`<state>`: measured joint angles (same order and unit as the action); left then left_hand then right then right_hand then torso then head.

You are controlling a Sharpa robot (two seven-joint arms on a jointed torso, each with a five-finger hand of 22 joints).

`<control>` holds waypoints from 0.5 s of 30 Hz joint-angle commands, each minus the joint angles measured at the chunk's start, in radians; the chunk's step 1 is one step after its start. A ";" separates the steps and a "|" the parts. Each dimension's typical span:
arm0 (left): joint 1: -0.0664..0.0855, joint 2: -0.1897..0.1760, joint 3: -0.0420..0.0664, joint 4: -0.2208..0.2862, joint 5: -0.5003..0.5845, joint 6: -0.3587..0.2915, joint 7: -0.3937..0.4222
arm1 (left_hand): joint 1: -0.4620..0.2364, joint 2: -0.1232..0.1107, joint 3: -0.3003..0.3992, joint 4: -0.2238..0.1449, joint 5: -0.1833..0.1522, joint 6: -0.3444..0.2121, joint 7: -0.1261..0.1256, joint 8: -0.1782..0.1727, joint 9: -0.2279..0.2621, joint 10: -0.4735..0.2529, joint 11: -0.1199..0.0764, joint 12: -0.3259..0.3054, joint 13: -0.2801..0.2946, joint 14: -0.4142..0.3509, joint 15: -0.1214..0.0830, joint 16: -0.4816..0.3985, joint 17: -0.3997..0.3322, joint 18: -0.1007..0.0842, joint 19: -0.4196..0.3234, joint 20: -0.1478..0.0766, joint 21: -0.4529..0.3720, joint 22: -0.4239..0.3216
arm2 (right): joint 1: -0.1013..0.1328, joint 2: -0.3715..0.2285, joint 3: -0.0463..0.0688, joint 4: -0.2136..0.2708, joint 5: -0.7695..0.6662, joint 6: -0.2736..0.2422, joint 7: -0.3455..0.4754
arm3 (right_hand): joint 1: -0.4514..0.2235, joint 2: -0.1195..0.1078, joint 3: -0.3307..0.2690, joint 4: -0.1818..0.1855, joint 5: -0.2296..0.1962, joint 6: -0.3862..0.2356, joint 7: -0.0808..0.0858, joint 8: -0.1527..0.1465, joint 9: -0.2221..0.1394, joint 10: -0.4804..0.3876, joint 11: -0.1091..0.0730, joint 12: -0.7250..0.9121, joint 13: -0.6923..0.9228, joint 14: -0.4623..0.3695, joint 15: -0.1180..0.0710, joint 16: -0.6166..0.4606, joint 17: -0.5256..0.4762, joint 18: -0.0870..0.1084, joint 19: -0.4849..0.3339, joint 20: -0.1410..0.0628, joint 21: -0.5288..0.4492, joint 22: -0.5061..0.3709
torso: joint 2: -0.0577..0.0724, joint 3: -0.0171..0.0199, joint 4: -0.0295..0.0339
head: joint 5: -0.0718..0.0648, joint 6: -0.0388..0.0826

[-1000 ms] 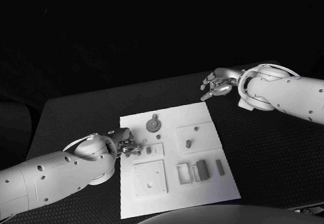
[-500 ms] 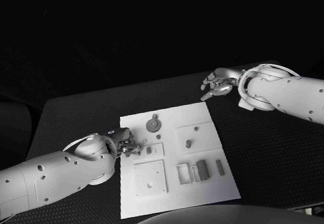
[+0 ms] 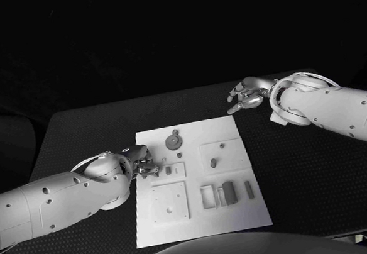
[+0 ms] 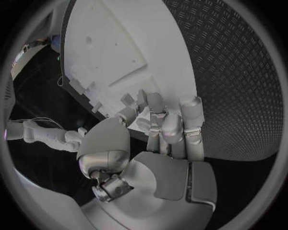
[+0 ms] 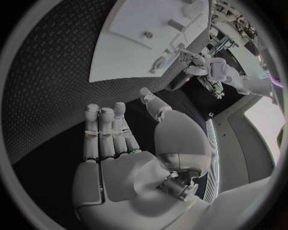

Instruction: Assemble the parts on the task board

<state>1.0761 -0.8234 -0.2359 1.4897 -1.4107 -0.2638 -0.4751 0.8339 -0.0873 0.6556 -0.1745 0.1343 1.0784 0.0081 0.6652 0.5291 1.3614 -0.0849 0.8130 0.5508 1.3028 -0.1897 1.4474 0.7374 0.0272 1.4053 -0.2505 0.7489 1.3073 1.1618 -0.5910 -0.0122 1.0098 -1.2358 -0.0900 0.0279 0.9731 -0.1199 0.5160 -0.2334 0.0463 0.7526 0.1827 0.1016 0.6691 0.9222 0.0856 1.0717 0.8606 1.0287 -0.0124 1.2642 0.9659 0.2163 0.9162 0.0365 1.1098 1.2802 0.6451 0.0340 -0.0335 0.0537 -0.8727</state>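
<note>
At the centre of the black textured surface (image 3: 309, 174) I see the flat white rectangular task board (image 3: 202, 223), its small grey parts (image 3: 229, 192) lying spread over it, with a round grey disc-shaped part (image 3: 173, 141) near twelve. My left hand (image 3: 141, 163) sits at the board's nine o'clock edge; its fingers (image 4: 171, 129) lie close together over the rim, and I cannot tell whether they clamp anything. My right hand (image 3: 247, 95) hovers off the board at one o'clock, fingers (image 5: 101, 129) apart, holding nothing.
</note>
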 commanded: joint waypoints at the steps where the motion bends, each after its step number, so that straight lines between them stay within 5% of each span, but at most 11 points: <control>1: -0.002 -0.002 -0.002 -0.003 -0.005 0.005 -0.008 | -0.002 -0.013 -0.001 0.011 -0.002 -0.005 0.004 0.005 -0.002 0.014 -0.007 -0.004 -0.001 -0.003 -0.008 0.002 -0.001 0.043 0.006 -0.003 -0.003 0.013 | 0.000 0.000 0.000 0.000 -0.006 0.011 0.000 | -0.011 -0.001 0.001 0.007 0.002 -0.007 0.017 0.007 -0.001 -0.008 0.000 0.004 -0.001 0.000 -0.010 0.004 -0.002 0.046 -0.001 -0.009 -0.004 0.000 | 0.000 -0.0002 0.0002 | 0.001 0.000; 15: -0.002 0.000 -0.002 -0.003 -0.005 0.006 -0.006 | -0.011 -0.022 -0.004 0.032 -0.003 -0.005 0.003 0.008 -0.007 0.015 -0.008 -0.004 -0.001 -0.003 -0.009 0.003 -0.001 0.043 0.006 -0.004 -0.004 0.014 | 0.000 0.000 0.000 0.001 -0.007 0.010 0.001 | -0.011 -0.001 0.001 0.007 0.002 -0.007 0.017 0.007 -0.001 -0.008 0.000 0.004 -0.002 0.000 -0.010 0.004 -0.002 0.046 0.000 -0.009 -0.004 0.000 | 0.000 0.0005 -0.0001 | 0.000 0.000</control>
<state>1.0757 -0.8230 -0.2363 1.4881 -1.4108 -0.2636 -0.4762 0.8238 -0.1030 0.6539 -0.1494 0.1344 1.0783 0.0081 0.6692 0.5231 1.3709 -0.0949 0.8130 0.5509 1.3028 -0.1898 1.4475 0.7374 0.0310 1.4084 -0.2535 0.7489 1.3081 1.1618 -0.5912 -0.0122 1.0100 -1.2360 -0.0899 0.0276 0.9731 -0.1199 0.5160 -0.2334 0.0463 0.7526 0.1827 0.1053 0.6691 0.9222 0.0856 1.0716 0.8607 1.0308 -0.0145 1.2642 0.9659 0.2163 0.9160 0.0317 1.1098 1.2802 0.6451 0.0343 -0.0334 0.0541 -0.8727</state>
